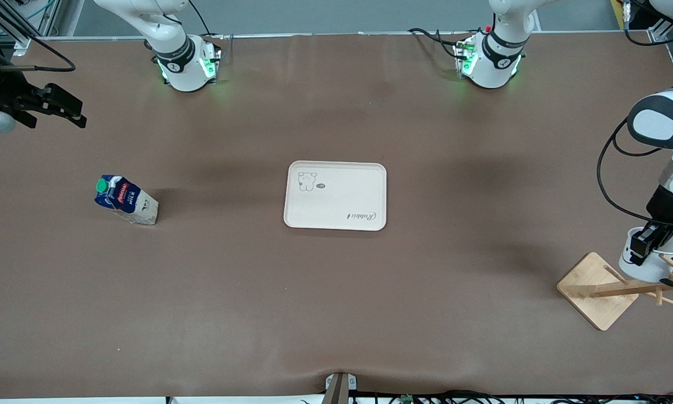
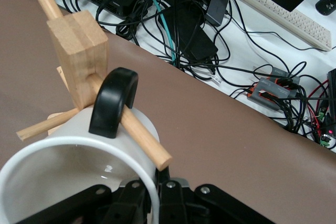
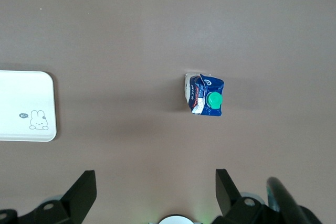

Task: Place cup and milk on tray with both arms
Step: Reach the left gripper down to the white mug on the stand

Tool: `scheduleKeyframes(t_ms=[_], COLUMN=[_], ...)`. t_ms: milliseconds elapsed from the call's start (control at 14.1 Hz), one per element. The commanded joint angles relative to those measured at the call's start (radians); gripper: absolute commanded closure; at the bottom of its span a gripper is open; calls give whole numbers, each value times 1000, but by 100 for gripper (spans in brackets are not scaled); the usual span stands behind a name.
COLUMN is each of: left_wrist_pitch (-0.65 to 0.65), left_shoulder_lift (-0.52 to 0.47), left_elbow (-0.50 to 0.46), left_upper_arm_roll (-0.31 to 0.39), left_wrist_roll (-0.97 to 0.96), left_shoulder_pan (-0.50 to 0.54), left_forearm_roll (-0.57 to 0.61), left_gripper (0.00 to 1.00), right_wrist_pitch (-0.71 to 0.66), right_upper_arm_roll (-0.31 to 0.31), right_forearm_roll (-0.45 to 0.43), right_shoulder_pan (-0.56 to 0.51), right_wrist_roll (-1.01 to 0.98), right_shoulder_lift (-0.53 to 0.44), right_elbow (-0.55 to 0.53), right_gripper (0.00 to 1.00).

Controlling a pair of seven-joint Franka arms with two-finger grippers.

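Cream and bare, the tray (image 1: 335,195) at mid-table holds neither of its 2 items, so both placements are left to do. At the left arm's end, the left gripper (image 1: 646,245) is clamped on the rim of the cup (image 1: 648,264), whose handle hangs on a wooden rack (image 1: 611,290) peg. The right gripper (image 1: 56,106) waits wide open and empty, above the table near the upright milk (image 1: 125,200).
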Motion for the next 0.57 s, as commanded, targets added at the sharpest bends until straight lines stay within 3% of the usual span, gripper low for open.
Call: scheduleKeyframes(t_ms=[0, 142, 498], left_wrist_pitch=[5, -18, -216], left_shoulder_lift=[-6, -14, -58], left_elbow=[9, 15, 63], left_upper_arm_roll=[-42, -56, -80], left_wrist_roll=[16, 13, 1], left_shoulder_pan=[0, 0, 0], left_forearm_roll=[-16, -16, -13], left_gripper=[100, 100, 100], right_wrist_pitch=[-5, -5, -5], right_upper_arm_roll=[10, 10, 10], right_forearm_roll=[-1, -1, -1], right_shoulder_pan=[-15, -15, -10], right_wrist_roll=[13, 13, 10], right_shoulder_lift=[-1, 0, 0], right_elbow=[3, 3, 5], right_gripper=[0, 0, 0])
